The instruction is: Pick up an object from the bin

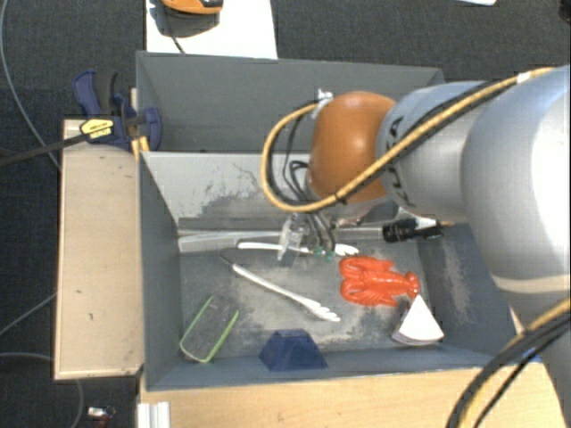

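Though half hidden under the orange cover (pixel 348 150) of the arm (pixel 500 168), can make out the gripper (pixel 302 242) low in the bin (pixel 161 266), over the rear middle of the floor. Cannot tell its opening, and cannot see anything in its grasp.

Directly below it: a thin white stick (pixel 259 246) with a bit of green on the right part, lying left to right near the foot of the back wall. Cannot say whether touching the gripper or only under it.

Nearer to the front, a white fork (pixel 281 291), lying diagonally with prongs toward the front right, near the gripper but apart from it.

To the right of the fork, a red lobster (pixel 379 282), just beside the right end of the white stick.

Behind the lobster, a black stick (pixel 412 230), partly under the arm.

At the front right, a white wedge (pixel 417 325), near the lobster.

At the front middle, a blue lump (pixel 292 350) against the front wall.

At the front left, a clear oblong (pixel 210 328) with green rim, tilted, well apart from the gripper.
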`<state>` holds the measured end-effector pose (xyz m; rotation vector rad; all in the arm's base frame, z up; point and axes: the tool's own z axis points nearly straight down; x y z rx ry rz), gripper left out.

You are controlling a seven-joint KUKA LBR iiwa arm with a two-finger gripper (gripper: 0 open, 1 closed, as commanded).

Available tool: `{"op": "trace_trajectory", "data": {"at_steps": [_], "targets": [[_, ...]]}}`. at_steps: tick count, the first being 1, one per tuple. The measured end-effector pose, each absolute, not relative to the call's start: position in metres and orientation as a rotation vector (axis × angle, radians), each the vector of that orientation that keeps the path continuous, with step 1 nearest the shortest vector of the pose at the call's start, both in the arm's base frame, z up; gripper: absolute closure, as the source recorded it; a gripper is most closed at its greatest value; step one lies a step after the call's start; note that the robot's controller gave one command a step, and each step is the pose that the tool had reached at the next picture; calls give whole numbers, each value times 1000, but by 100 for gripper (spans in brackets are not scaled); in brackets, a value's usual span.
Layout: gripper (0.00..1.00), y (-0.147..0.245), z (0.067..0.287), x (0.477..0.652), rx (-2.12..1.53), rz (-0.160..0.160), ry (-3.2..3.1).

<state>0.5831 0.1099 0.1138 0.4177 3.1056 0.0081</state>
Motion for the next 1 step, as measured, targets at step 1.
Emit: {"op": "trace_trajectory", "data": {"at_steps": [1], "targets": [[100, 110, 136, 583, 417, 8, 3107]]}}
